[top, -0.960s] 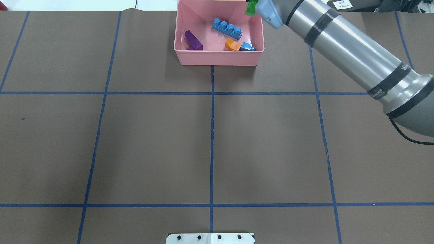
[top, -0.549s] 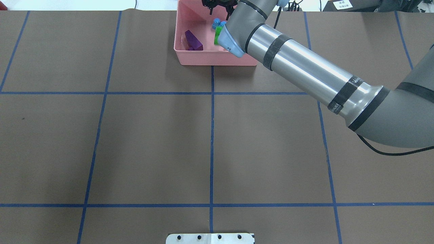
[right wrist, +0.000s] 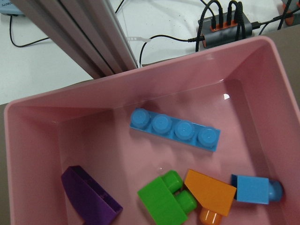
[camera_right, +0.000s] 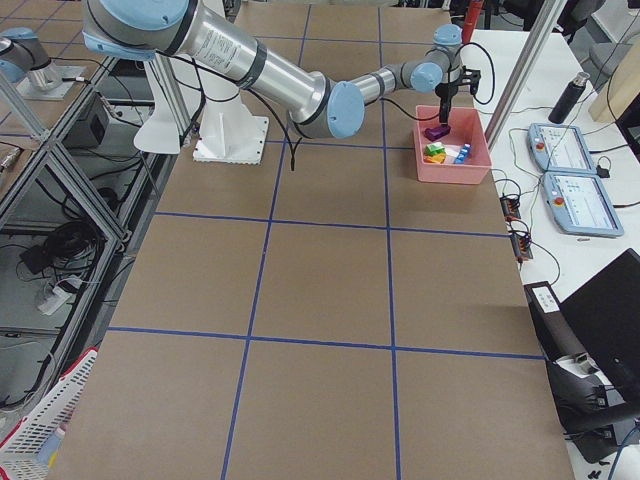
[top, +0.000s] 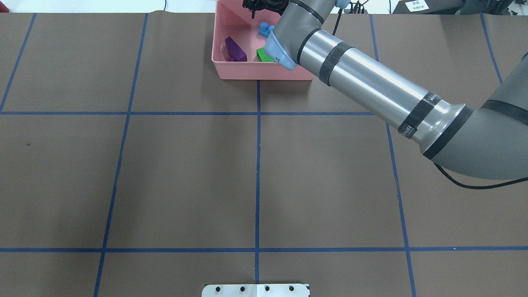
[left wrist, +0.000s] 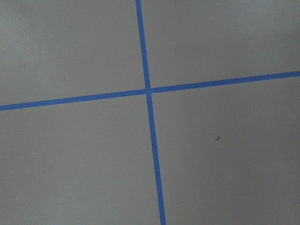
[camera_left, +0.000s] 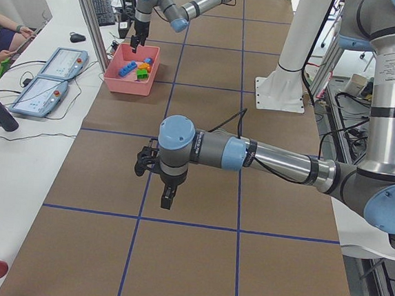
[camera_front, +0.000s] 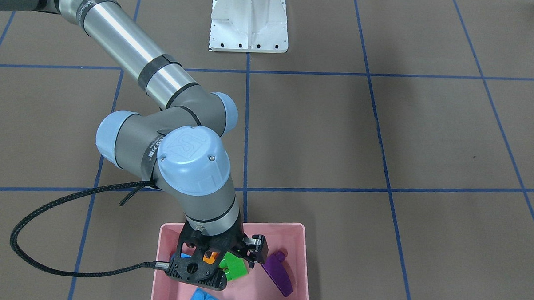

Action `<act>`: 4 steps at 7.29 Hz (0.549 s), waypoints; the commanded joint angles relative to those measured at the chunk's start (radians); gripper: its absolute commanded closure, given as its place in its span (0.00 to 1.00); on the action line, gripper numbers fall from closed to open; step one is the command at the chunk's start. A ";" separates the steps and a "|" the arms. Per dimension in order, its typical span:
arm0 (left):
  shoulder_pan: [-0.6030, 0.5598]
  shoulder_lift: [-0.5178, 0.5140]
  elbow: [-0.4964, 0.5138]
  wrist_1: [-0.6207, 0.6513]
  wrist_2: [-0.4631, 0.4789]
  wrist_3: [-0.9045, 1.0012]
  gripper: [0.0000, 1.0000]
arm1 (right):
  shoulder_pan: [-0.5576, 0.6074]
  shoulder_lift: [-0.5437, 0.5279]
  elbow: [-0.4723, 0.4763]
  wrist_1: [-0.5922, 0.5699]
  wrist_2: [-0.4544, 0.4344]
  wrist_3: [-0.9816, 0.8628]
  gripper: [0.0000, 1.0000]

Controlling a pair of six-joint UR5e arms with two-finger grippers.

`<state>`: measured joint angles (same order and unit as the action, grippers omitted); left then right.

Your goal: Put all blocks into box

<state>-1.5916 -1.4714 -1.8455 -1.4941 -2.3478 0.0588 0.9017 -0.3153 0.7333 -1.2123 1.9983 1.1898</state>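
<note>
Brown paper covers the table, ruled into large squares with blue tape. Near the edge farthest from my white base sits the pink box, and all five blocks lie on its floor. The long blue bar rests flat with its four studs up, nearest the wall on the operators' side and apart from the rest. The green block lies tipped on its side, its studs against the orange sloped block. The small blue cube lies just beside the orange one's far corner. The purple wedge lies off on its own toward the opposite side wall. My right hand hangs over the box, directly above the green and orange blocks, with its jaws spread and nothing between them. My left hand points down over the middle of the table, well apart from the box. I cannot tell whether it is released or clenched, and its wrist camera shows only paper and a tape crossing.
</note>
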 commanded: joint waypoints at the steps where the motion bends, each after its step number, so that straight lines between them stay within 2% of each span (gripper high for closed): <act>1: -0.002 0.005 0.049 -0.002 0.002 0.012 0.00 | 0.060 -0.019 0.126 -0.243 0.057 -0.178 0.01; 2: -0.002 0.003 0.057 -0.017 0.002 0.010 0.00 | 0.089 -0.034 0.193 -0.366 0.065 -0.267 0.01; 3: -0.002 0.003 0.054 -0.021 0.002 0.013 0.00 | 0.132 -0.107 0.300 -0.433 0.098 -0.345 0.01; 4: -0.002 0.002 0.049 -0.018 0.013 0.053 0.00 | 0.202 -0.219 0.418 -0.456 0.170 -0.437 0.01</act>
<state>-1.5937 -1.4682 -1.7946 -1.5113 -2.3429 0.0809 1.0308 -0.4224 1.0127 -1.6050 2.1006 0.8651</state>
